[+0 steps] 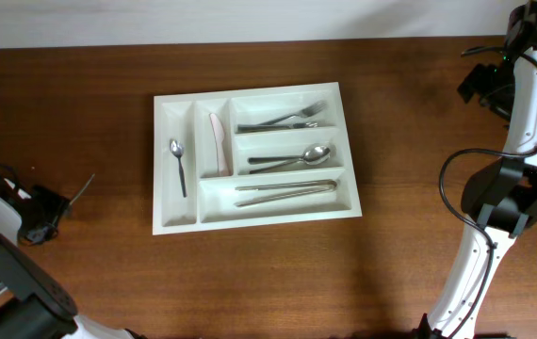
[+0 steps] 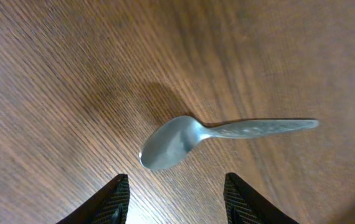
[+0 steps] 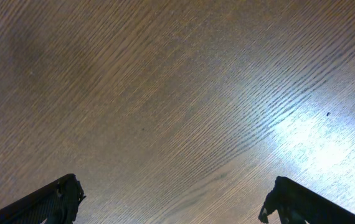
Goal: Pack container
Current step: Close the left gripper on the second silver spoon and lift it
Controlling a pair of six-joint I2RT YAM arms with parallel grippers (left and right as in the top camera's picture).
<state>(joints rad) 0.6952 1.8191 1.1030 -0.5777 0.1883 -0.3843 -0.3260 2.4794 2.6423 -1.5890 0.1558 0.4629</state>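
Now | container (image 1: 179, 212) long axis left-right, slightly skewed | left tool (image 2: 176, 180) parted

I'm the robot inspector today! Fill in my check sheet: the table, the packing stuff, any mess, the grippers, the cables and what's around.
Surface: brown wooden table, with bright glare in the right wrist view.
Job's things: white container holds a small spoon, a white knife, forks, a big spoon and long utensils, each in its own compartment. A loose spoon lies on the table, left of the container.
Clutter: nothing seen.
Grippers: left gripper open, just short of the loose spoon, not touching it. Right gripper open over bare wood.
Cables: black cable loops beside the right arm; dark wires near the left arm.
Surroundings: pale strip beyond the table's far edge.
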